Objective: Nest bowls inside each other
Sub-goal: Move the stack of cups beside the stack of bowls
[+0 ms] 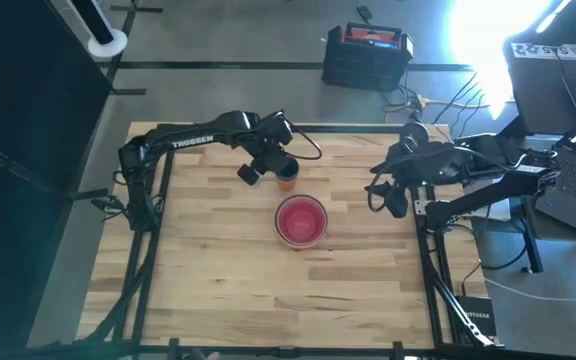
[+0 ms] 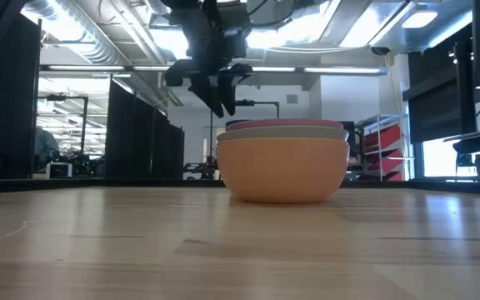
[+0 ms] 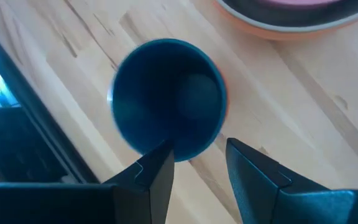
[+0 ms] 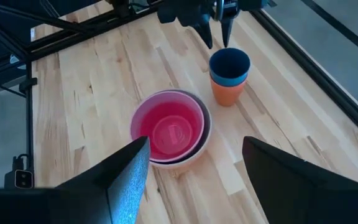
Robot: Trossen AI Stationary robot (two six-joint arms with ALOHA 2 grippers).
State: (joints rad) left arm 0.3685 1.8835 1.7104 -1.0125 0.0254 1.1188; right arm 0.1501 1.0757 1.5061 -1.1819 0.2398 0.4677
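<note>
Hovering my left gripper (image 4: pixel 217 28), part open and empty, over the blue cup (image 4: pixel 230 66) near the table's far edge; bowls (image 1: pixel 301 220) sit nested mid-table, just beside and nearer me; right gripper (image 4: pixel 194 171) waits part open.

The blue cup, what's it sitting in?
The blue cup sits inside an orange cup. Only the orange cup's lower part shows; its inside is covered by the blue cup.
</note>
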